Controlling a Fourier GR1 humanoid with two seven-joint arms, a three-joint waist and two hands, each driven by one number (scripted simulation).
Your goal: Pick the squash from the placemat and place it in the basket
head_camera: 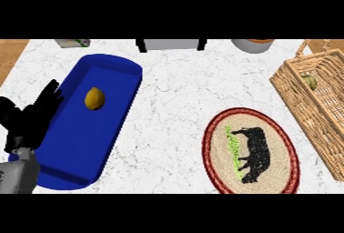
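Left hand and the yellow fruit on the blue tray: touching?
Apart. Head view shows bare blue tray between the left hand and the yellow fruit.

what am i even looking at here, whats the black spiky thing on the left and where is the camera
This is a single picture, taken as if from the robot's head, looking steeply down at a white marbled counter. The black shape at the lower left is the left robot hand, open, resting and holding nothing. The right robot hand is out of view. On the counter lie a long blue tray with a yellow fruit in it and an oval placemat with a cow print and nothing on it. At the right is a wicker basket with a small greenish thing inside, probably the squash.
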